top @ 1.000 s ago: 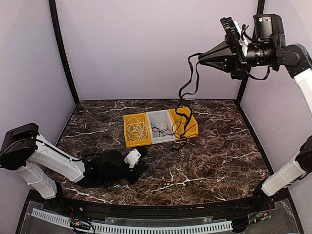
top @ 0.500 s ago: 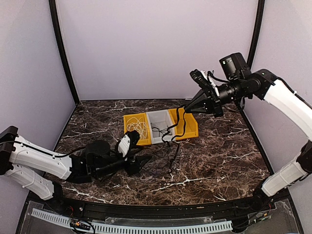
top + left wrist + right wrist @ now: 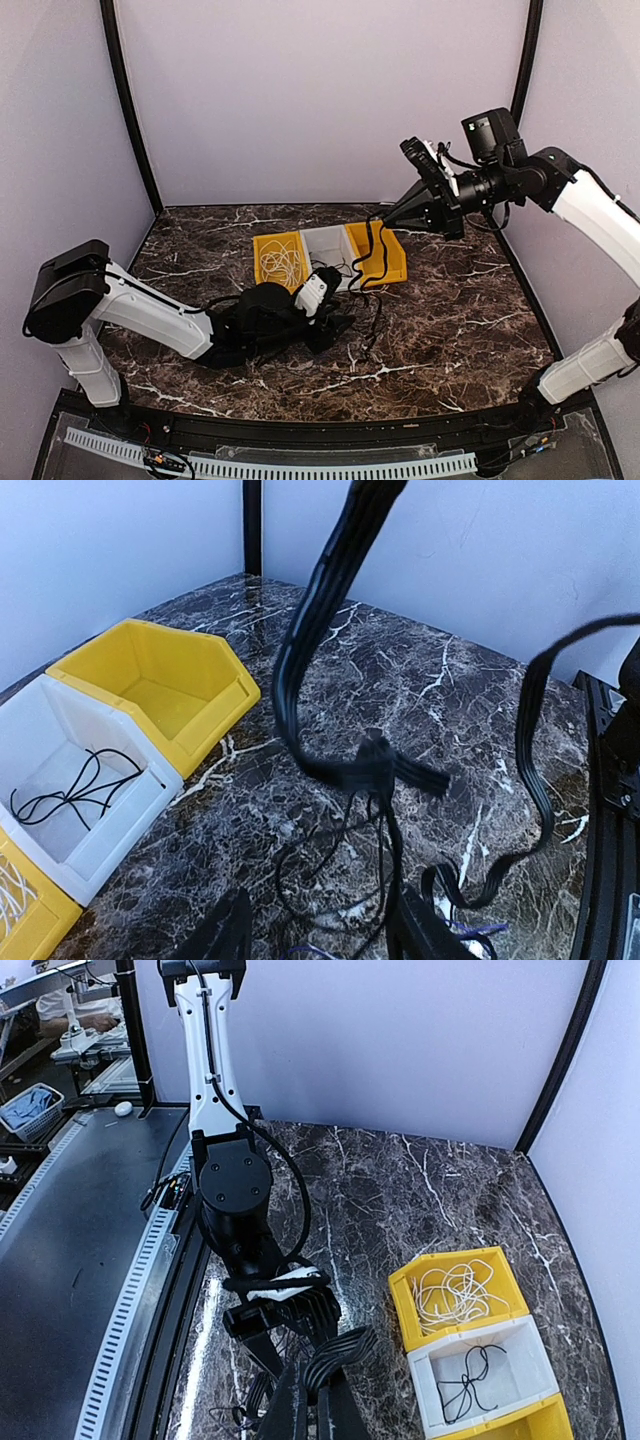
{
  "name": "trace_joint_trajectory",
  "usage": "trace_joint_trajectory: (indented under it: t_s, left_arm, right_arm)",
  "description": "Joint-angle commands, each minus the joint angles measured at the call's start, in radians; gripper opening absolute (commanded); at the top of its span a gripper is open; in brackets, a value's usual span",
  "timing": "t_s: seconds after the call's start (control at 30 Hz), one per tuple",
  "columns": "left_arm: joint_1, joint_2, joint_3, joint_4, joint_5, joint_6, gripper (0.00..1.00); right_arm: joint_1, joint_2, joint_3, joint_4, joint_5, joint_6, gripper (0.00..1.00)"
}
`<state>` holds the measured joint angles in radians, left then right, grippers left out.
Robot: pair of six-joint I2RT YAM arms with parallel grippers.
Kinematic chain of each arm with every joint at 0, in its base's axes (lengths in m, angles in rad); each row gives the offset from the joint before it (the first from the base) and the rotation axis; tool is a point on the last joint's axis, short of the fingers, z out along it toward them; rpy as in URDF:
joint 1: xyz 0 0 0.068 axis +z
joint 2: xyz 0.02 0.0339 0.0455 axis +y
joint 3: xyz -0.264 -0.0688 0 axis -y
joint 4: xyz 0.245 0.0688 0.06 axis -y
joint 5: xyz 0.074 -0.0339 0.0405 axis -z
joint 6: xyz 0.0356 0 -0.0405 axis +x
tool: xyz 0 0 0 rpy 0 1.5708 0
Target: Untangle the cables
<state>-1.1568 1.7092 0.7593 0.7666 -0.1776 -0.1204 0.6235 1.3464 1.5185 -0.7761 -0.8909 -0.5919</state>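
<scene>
two robot arms work a snarl of cables near the table's centre. the right gripper (image 3: 390, 220), raised over the far right side of the marble table (image 3: 450, 320), is clamped hard on the flat black cable (image 3: 325, 620). that cable drops steeply from the gripper, slanting toward the near edge, to a knot (image 3: 375, 762) low over the marble; whether the knot touches it i cannot tell. the left gripper (image 3: 335, 325) lies low near the centre, its fingers (image 3: 418, 932) spread and gripping nothing i can see. the thin dark cords (image 3: 335, 875) loop on the marble between the fingers and just beyond them. the knot sits straight ahead of the left gripper and a little above it, so the left arm is much the nearer; the right has only the cable's high end. the coming move seems to turn on that. the flat cable's long axis stands close to upright, leaning toward the far right corner, while the thin cords trail flat toward the near edge. a pinch just under the knot would likely part them. toward the far edge, a yellow bin (image 3: 258, 268) holds the white cable (image 3: 282, 265), the white bin (image 3: 110, 825) holds a thin black cable (image 3: 75, 790), and a second yellow bin (image 3: 150, 680) stands beside it.
</scene>
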Motion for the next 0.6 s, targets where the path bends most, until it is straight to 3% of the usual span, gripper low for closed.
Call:
trace_joint_trajectory:
  t_s: [0.0,0.03,0.2,0.3,0.57]
  left_arm:
    - [-0.006,0.044,0.073,0.001,-0.007,0.017,0.45]
    - [-0.006,0.050,0.073,0.006,-0.001,0.024,0.42]
    - [-0.006,0.062,0.069,-0.015,-0.002,0.016,0.11]
    - [-0.006,0.051,0.044,-0.051,-0.031,0.001,0.04]
    - [-0.006,-0.073,-0.147,-0.164,-0.111,-0.036,0.00]
  right_arm:
    - [0.004,-0.019,-0.020,0.038,-0.016,0.013,0.00]
    - [0.004,-0.019,-0.021,0.039,-0.015,0.013,0.00]
    - [0.003,-0.016,0.015,0.027,0.005,0.013,0.00]
    - [-0.009,-0.006,0.107,0.011,0.055,0.002,0.00]
    - [-0.064,0.064,0.439,0.020,0.193,0.034,0.00]
